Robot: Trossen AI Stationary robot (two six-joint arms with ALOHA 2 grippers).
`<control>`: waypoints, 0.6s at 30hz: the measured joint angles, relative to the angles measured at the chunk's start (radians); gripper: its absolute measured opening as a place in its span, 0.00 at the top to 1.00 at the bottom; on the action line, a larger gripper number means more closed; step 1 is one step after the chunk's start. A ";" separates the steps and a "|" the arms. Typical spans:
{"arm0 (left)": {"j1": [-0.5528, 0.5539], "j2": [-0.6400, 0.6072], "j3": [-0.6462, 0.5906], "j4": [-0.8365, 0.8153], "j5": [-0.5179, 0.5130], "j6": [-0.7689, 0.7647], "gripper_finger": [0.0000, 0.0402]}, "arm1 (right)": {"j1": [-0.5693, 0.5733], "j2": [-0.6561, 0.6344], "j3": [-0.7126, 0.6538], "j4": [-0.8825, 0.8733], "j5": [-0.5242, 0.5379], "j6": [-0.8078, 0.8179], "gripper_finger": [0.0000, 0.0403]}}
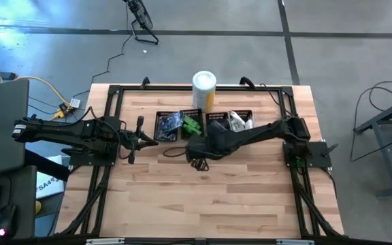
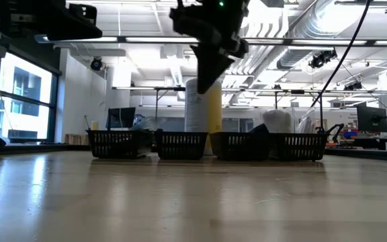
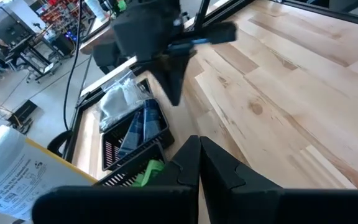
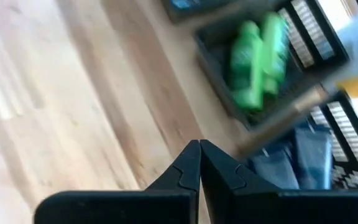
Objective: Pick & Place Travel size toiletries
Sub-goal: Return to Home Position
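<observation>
Four black mesh bins sit in a row near the back edge of the table, right in front of the big white-and-yellow canister. Every one of the toiletries I can spot is inside those bins. Counting from the table's left edge, the first bin has a jumble of dark and clear stuff I can't really make out. The second has the bright green bottles, the third has the dark blue tubes, and the fourth holds the clear sachets. The right gripper hangs in the air over the middle of the table, just in front of the bin row, carrying nothing, with its fingers pinched together tip to tip. The left gripper is over toward the left edge, just beside the first bin, and it's empty too, with its fingers closed up tight.
</observation>
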 joint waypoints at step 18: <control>0.000 -0.003 -0.067 0.139 -0.080 0.053 1.00 | 0.024 -0.164 -0.140 0.312 -0.034 -0.185 0.99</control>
